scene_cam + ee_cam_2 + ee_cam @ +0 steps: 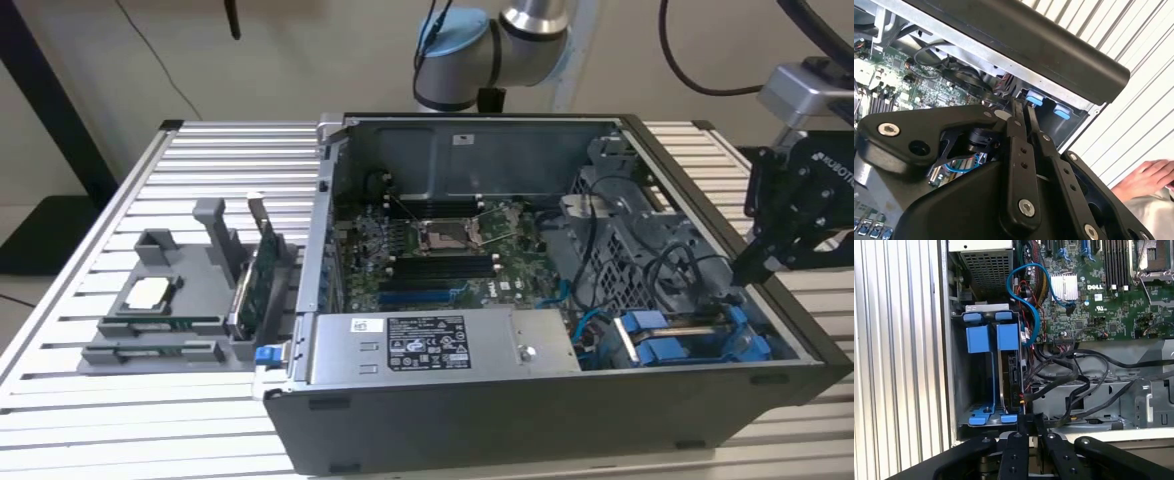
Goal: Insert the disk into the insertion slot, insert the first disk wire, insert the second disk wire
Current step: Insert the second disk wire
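Silver slats made the tabletop [120, 430]. One dark computer case [534, 420] lay open on it, close to the near edge. Just inside the case's near wall sat one grey box [427, 345].

The insertion slot [681, 340] was in the case's near corner, on the exterior view's right. It had two blue frames side by side. In the first wrist view the one disk [1013, 375] stood on its edge inside the slot [960, 390], in one blue frame. The other frame was empty, so there was open room beside the disk.

One blue wire [1026, 295] looped from the green board [1114, 300] toward the disk. I could not tell if it was plugged in.

The one gripper [745, 272] hung over the case's edge, just beside the slot's end. Both wrist views showed its two fingers pressed close together [1023, 106] [1029, 421], most likely with something thin between them.

One hand [1146, 177] rested on the slats outside the case.

One grey tray [174, 300] stood near the tabletop's edge, on the exterior view's left, well apart from the case. The arm's base [461, 55] rose at the far edge.
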`<act>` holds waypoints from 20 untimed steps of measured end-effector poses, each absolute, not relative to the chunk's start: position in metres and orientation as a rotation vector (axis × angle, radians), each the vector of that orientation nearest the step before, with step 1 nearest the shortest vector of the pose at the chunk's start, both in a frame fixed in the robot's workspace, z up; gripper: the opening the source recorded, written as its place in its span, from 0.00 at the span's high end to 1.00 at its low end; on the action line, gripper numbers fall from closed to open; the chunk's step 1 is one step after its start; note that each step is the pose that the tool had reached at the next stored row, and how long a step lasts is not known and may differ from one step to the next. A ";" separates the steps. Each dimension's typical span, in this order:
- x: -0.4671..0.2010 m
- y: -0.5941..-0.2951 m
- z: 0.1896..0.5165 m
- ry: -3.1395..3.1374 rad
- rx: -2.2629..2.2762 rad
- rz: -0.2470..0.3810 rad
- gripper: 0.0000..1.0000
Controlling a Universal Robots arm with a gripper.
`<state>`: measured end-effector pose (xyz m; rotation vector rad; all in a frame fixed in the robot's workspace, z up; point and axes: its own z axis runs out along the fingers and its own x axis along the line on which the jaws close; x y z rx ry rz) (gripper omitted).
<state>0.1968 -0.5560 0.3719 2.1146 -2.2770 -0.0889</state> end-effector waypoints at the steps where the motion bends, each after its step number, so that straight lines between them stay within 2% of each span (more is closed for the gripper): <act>1: 0.197 -0.556 0.372 -2.277 2.114 -0.089 0.84; 20: 0.170 -0.555 0.389 -2.293 2.098 -0.090 0.84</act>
